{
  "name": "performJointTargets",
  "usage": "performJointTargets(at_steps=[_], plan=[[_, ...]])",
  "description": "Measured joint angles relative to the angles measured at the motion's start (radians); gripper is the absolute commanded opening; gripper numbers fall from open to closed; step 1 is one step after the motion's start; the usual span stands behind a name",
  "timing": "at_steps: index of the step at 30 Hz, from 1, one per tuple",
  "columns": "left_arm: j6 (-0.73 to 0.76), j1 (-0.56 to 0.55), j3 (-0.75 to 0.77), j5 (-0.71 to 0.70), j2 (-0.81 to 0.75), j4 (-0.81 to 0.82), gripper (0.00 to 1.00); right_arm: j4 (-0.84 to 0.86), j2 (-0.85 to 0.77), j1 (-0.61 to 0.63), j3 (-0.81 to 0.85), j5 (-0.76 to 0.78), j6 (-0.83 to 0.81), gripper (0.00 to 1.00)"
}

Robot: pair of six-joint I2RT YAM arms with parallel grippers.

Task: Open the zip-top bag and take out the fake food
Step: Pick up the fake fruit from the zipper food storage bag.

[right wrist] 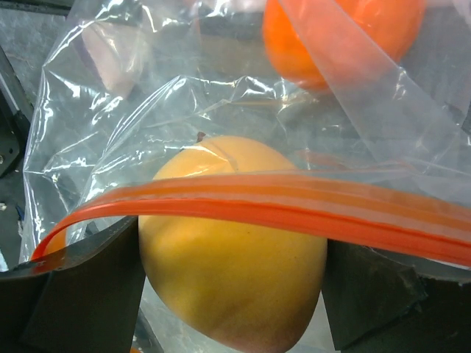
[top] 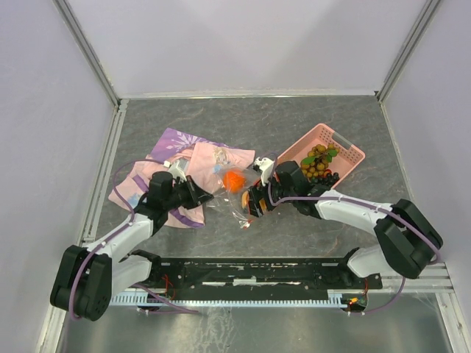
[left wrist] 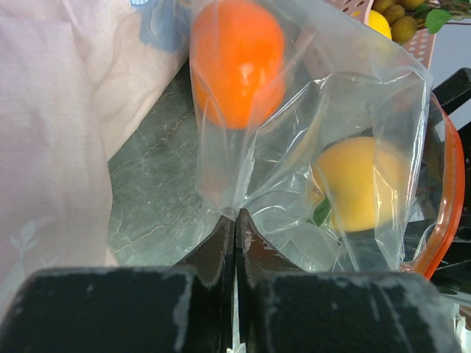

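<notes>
One peach (right wrist: 232, 257) sits clamped in the right tool (right wrist: 232, 294).

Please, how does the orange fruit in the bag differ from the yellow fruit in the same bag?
The orange is vivid orange; the yellow fruit is pale yellow, pinkish at its lower end. The orange lies farther from the mouth of the zip-top bag; the yellow fruit sits just behind the zip strip, between the fingers of the right gripper. Both are inside the clear bag.
</notes>
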Motion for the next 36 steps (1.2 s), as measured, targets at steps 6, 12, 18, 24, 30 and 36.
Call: performJointTargets(at_steps=[6, 12, 18, 24, 30, 36], plan=[[0.000, 0.000, 0.005, -0.006, 0.000, -0.033, 0.03, -0.021, -0.087, 0.001, -0.002, 0.017, -0.079, 0.37], [0.008, 0.000, 0.011, -0.010, 0.000, -0.055, 0.03, -0.013, -0.155, 0.001, -0.025, 0.019, -0.107, 0.37], [0.028, 0.000, 0.014, -0.034, 0.000, -0.069, 0.03, -0.032, -0.171, -0.004, -0.044, 0.020, -0.113, 0.37], [0.034, 0.000, 0.016, -0.063, -0.011, -0.085, 0.03, -0.071, -0.254, -0.029, -0.053, 0.019, -0.118, 0.37], [0.034, 0.000, 0.016, -0.093, -0.020, -0.092, 0.03, -0.105, -0.321, -0.050, -0.054, 0.018, -0.122, 0.37], [0.034, 0.000, 0.014, -0.112, -0.021, -0.091, 0.03, -0.139, -0.384, -0.079, -0.077, 0.008, -0.121, 0.37]])
